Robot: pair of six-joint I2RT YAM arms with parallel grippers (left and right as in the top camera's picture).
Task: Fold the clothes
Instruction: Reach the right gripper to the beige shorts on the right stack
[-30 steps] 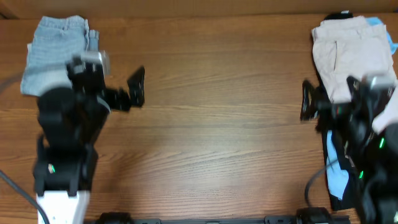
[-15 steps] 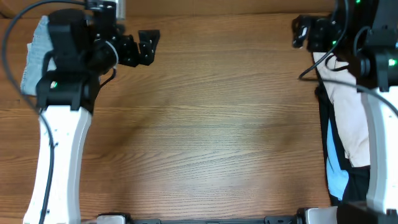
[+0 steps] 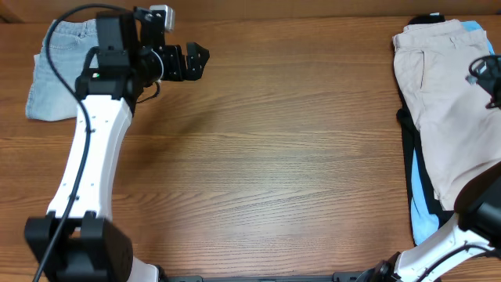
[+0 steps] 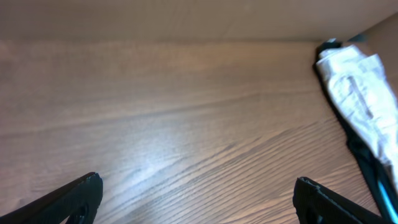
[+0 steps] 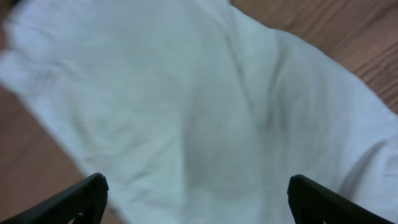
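A: What's on the left of the overhead view?
B: Denim shorts [image 3: 53, 74], flat in the upper left corner of the desk [image 3: 266, 164]. The left arm [image 3: 90, 164] comes up from the lower left and crosses their right edge.
A: Left tool?
B: The left tool [image 3: 200, 62] is just right of the denim shorts, upper left of centre, pointing right. It's released, with the fingers wide apart and gripping nothing. Its wrist view has a fingertip in each bottom corner and wood grain between them.
A: Where are the clothes?
B: The khaki shorts [image 3: 448, 102] lie along the right edge of the frame, spread flat from the upper right corner to below mid-height. They're not folded. They lie on a black garment [image 3: 405, 129], which shows along their left side, and a blue garment [image 3: 423, 223], which shows at the lower right. The left wrist view picks up the same pile far off at its upper right.
A: Right tool?
B: The right tool [image 3: 487, 78] is at the right edge of the frame over the khaki shorts, mostly cut off in the overhead view. In its wrist view the fingers [image 5: 81, 196] are spread wide, so it's released, and pale cloth fills the frame beneath them. I can't tell whether it touches the cloth.
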